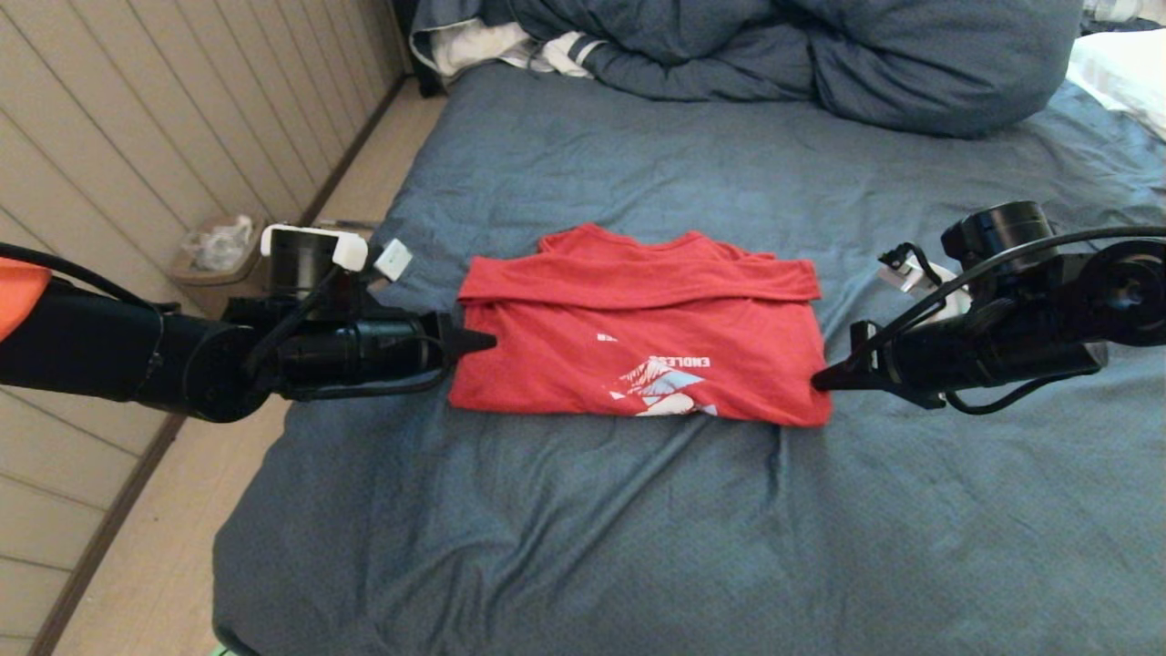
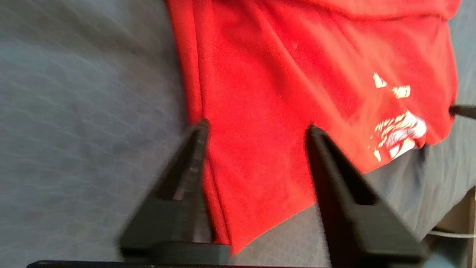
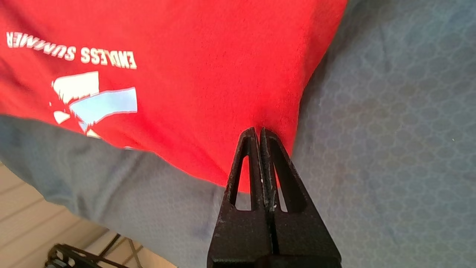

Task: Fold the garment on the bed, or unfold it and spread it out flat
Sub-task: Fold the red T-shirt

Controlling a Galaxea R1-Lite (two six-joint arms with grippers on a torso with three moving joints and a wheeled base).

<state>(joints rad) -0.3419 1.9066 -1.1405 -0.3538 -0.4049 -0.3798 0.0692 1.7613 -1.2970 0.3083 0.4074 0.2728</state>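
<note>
The garment (image 1: 638, 337), a red T-shirt, lies folded into a rectangle in the middle of the bed (image 1: 638, 528), with its white lettering and graphic facing up near the front edge. My left gripper (image 1: 487, 342) is open at the shirt's left edge. In the left wrist view its fingers (image 2: 202, 126) stand wide apart over the red cloth (image 2: 297, 74), gripping nothing. My right gripper (image 1: 817, 383) is at the shirt's front right corner. In the right wrist view its fingertips (image 3: 259, 131) are pressed together over the red cloth (image 3: 204, 74), with no fabric seen between them.
A bunched dark-blue duvet (image 1: 820, 55) and a white striped cloth (image 1: 510, 46) lie at the head of the bed. A white pillow (image 1: 1130, 64) is at the far right. Left of the bed are the floor, a small bin (image 1: 219, 251) and a panelled wall.
</note>
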